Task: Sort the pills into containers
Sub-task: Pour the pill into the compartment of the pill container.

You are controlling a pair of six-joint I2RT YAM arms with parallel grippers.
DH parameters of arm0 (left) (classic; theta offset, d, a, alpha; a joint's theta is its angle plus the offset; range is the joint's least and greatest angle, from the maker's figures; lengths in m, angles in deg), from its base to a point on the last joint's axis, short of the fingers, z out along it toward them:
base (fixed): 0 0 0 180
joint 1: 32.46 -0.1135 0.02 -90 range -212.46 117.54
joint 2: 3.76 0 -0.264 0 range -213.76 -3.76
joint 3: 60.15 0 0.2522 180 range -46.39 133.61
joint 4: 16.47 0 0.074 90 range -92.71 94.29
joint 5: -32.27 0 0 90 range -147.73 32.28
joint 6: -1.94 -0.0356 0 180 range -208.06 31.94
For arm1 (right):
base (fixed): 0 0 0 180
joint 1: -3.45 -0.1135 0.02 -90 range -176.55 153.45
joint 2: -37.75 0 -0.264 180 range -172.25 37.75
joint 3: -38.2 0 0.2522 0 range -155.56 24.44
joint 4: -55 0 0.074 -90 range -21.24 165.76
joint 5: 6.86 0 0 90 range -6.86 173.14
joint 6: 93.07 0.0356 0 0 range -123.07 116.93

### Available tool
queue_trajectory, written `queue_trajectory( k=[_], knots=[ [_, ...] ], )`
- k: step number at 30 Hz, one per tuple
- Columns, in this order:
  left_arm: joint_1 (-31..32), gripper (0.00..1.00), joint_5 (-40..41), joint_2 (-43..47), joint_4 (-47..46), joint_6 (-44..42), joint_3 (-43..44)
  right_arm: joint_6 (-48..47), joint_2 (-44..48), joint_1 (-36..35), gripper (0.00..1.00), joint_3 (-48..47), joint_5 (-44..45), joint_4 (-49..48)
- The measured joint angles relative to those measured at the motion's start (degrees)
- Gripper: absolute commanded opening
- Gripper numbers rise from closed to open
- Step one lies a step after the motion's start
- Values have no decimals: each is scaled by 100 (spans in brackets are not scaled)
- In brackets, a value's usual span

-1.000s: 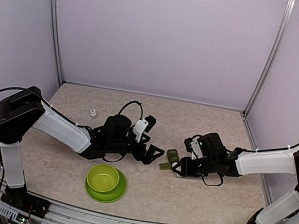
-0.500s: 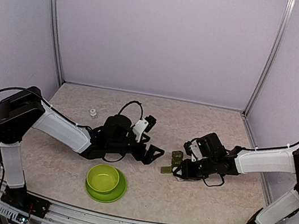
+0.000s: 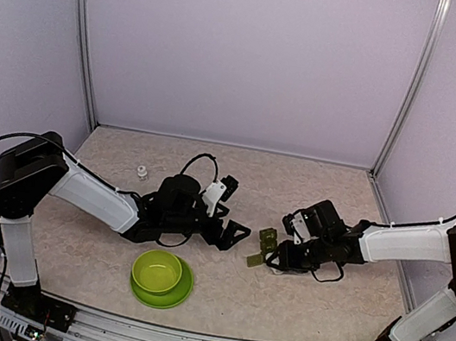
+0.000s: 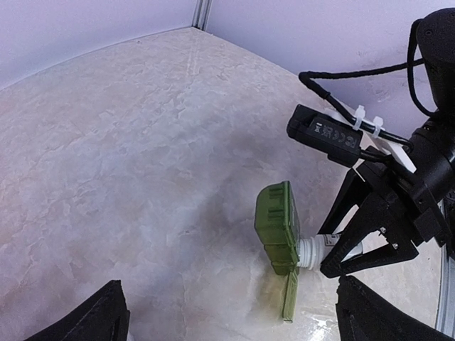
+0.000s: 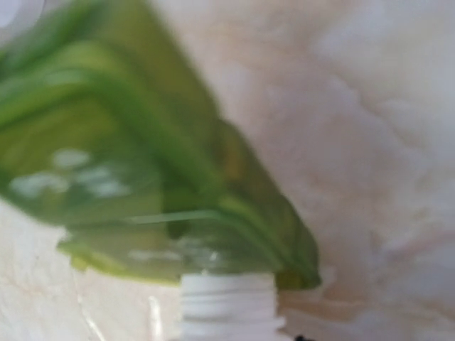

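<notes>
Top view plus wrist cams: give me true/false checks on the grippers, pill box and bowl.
1. The left gripper is open and holds nothing. True.
2. The right gripper is empty. False: it is shut on a small white bottle, whose threaded mouth is against the pill box.
3. The pill box lies flat with all lids closed. False: it stands tilted on edge, with one lid hanging open down to the table.
4. The lime-green bowl sits on a plate. True.
5. The small white cap is in the bowl. False: it lies on the table, well apart from the bowl.
</notes>
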Motion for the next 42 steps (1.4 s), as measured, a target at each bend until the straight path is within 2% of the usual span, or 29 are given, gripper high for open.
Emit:
queue_trajectory(
  k=[42],
  knots=[
    [0, 99, 2, 0, 0, -2, 0, -389, -109, 138, 0, -835, -219, 1080]
  ],
)
